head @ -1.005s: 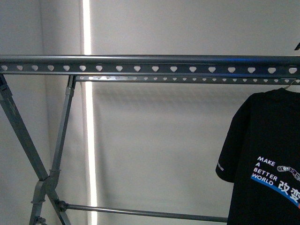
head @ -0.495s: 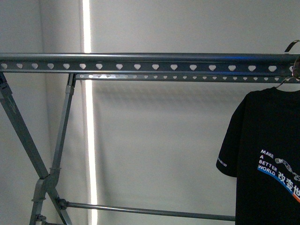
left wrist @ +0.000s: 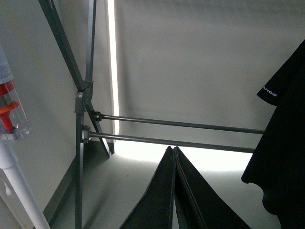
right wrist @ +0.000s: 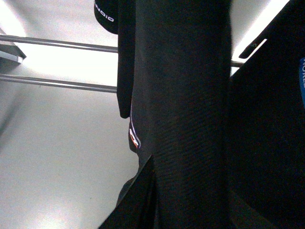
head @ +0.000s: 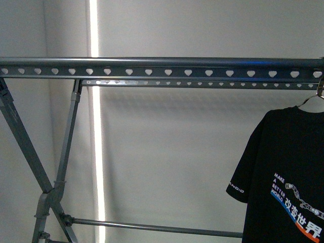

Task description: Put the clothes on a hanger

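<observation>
The hanger (head: 162, 66), a grey metal rack whose long rail is punched with heart-shaped holes, spans the front view. The black T-shirt (head: 286, 177) with white "MAKE A BETTER WORLD" print hangs at the far right just under the rail, on a small wire coat hanger (head: 311, 100) whose hook runs off the frame edge. Neither arm shows in the front view. In the right wrist view my right gripper (right wrist: 157, 164) is shut on the T-shirt (right wrist: 186, 95), whose dark cloth hides its fingers. My left gripper (left wrist: 173, 151) is shut and empty, left of the shirt's sleeve (left wrist: 281, 138).
The rack's crossed legs (head: 48, 190) stand at the left, with a second punched rail (head: 202, 84) behind the first and lower cross bars (left wrist: 176, 132). A white and red upright appliance (left wrist: 9, 114) stands beside the legs. A pale wall lies behind.
The T-shirt has dropped lower and turned a little. Its wire hook, above the rail half a second ago, now sits just below it. The rack has not moved.
</observation>
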You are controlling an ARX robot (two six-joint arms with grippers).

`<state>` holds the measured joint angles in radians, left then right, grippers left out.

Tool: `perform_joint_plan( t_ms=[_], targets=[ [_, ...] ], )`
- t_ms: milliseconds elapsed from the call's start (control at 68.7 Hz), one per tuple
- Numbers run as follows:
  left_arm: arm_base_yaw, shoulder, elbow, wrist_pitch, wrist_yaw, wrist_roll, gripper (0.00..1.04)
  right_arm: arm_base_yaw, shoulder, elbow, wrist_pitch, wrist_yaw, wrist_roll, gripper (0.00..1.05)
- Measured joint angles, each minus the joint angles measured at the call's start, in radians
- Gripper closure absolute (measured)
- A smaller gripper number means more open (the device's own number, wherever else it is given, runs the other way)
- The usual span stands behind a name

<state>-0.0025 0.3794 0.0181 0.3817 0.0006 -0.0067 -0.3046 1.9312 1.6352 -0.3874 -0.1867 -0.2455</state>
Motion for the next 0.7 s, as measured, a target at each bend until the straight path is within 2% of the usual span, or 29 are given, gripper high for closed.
perform_joint_plan(
  t_ms=[102, 160, 218, 393, 481, 539, 583, 626, 699],
  targets=[
    [0.0, -0.04, 0.0, -0.038, 0.0, 0.0, 1.01, 0.0, -0.025, -0.029, 0.035, -0.017, 0.011, 0.6],
    [0.0, -0.075, 0.0, -0.072, 0.0, 0.0, 1.01, -0.001, -0.07, -0.062, 0.058, -0.043, 0.014, 0.45],
    [0.0, -0.097, 0.0, -0.092, 0.0, 0.0, 1.01, -0.003, -0.108, -0.086, 0.074, -0.063, 0.015, 0.33],
    [0.0, -0.15, 0.0, -0.148, 0.0, 0.0, 1.01, -0.021, -0.235, -0.151, 0.146, -0.139, 0.044, 0.06],
    [0.0, -0.186, 0.0, -0.183, 0.0, 0.0, 1.01, -0.055, -0.38, -0.262, 0.289, -0.174, 0.097, 0.08],
    [0.0, -0.204, 0.0, -0.202, 0.0, 0.0, 1.01, -0.084, -0.521, -0.402, 0.462, -0.179, 0.15, 0.07],
    [0.0, -0.261, 0.0, -0.279, 0.0, 0.0, 1.01, -0.097, -0.582, -0.465, 0.532, -0.202, 0.19, 0.07],
    [0.0, -0.34, 0.0, -0.365, 0.0, 0.0, 1.01, -0.112, -0.695, -0.583, 0.651, -0.231, 0.256, 0.07],
    [0.0, -0.373, 0.0, -0.378, 0.0, 0.0, 1.01, -0.121, -0.937, -0.836, 0.832, -0.265, 0.364, 0.07]
  ],
)
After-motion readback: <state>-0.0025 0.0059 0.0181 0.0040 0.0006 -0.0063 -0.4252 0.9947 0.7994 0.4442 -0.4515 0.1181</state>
